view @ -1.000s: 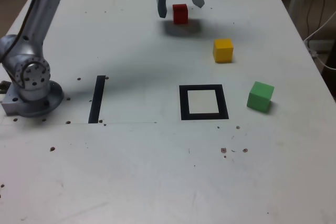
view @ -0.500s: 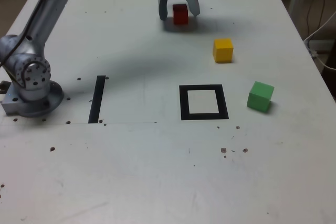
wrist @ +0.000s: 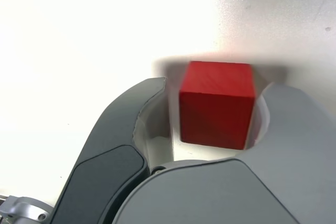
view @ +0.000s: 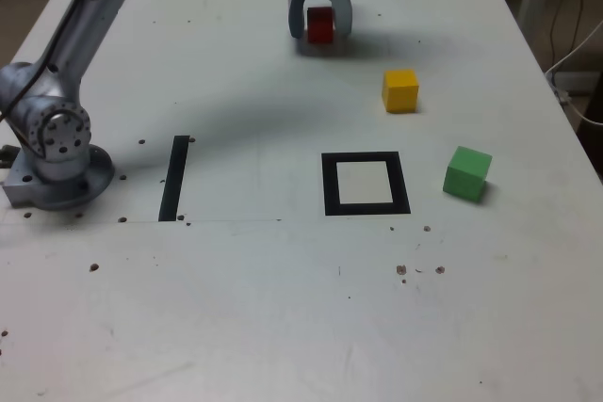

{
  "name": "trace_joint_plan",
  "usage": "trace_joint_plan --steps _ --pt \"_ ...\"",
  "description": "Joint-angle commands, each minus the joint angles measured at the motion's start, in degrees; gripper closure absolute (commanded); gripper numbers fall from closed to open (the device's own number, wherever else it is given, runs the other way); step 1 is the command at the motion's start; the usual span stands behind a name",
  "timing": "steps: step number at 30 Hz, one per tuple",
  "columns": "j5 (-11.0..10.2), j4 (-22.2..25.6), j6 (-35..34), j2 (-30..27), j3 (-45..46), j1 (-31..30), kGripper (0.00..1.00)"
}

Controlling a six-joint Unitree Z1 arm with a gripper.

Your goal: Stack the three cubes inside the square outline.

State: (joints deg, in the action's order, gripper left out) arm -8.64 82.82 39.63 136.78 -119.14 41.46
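Since a second ago the gripper (view: 320,24) has dropped lower over the red cube (view: 320,24) and its jaws have drawn in from a wide spread to a narrow straddle around the block.

Jaw state: in the wrist view the gripper (wrist: 215,114) has one finger against a side of the red cube (wrist: 217,109); on the other side a thin gap shows between finger and cube. Nearly pressed on it, not yet a full pinch. Cube sits on the table (view: 283,308), far end, between the fingers.

Count:
- Cubes, three: red one between the jaws; yellow cube (view: 400,89) near the tool, toward the camera and to the exterior view's right of it; green cube (view: 467,173) farther from the tool the same way.
- Square outline (view: 366,184), one: well apart from the gripper on the near side, white centre bare, no cube in it. Green cube lies just beside it, apart from the tape.
- Straight black tape strip (view: 174,177), one: well off to the exterior view's left of the tool.
- Arm base (view: 55,152), one: beyond the strip at the table's left edge.

Table between gripper and outline lies open; yellow cube stands a little to one side of that line. Small dark specks dot the surface.
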Motion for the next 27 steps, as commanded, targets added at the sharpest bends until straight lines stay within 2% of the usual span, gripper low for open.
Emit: trace_joint_plan --steps 1,13,20,27 --pt "0.03 0.12 0.10 0.24 -0.13 -0.17 0.69" --pt "-0.62 0.95 -0.60 -1.64 0.85 -1.51 0.69" --pt "-0.24 2.38 -3.93 -7.77 5.05 -6.21 0.69" --pt "2.08 1.97 -9.84 -15.08 13.06 -14.49 0.69"
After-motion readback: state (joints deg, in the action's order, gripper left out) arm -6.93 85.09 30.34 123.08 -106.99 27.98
